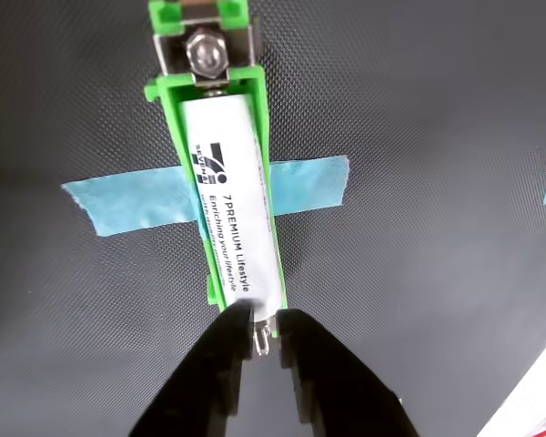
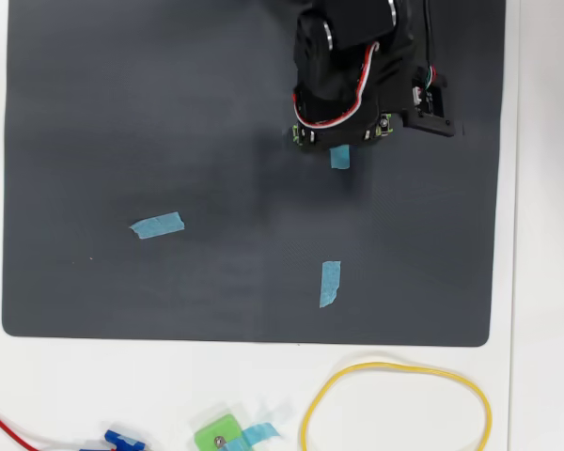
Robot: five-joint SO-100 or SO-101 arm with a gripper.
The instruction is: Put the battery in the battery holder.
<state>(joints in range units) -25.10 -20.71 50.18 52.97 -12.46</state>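
- The battery [image 1: 229,205] is seen in the wrist view lying lengthwise inside the holder [image 1: 217,91], its far end at 12 o'clock close under the screw tab [image 1: 206,52].
- The near end, at 6 o'clock, is met by the gripper [image 1: 264,330]; the fingers are drawn close, a narrow gap is left between them, and a small metal contact [image 1: 261,341] is seen in that gap. The battery itself is not pinched.
- The battery appears slightly skewed against the frame, so full seating is not certain; the near end may be riding on the contact instead of sitting behind it.
- If the gripper is lifted while the fingers are snagged on that contact, the battery could be levered out or the holder dragged.
- The holder is fixed to the worktop [image 1: 437,300] only by a blue tape strip [image 1: 127,200]; a sideways pull could peel it.
- In the overhead view the holder is partly hidden under the arm [image 2: 357,66] at about 1 o'clock on the dark mat [image 2: 122,113].
- The holder contains only the battery.
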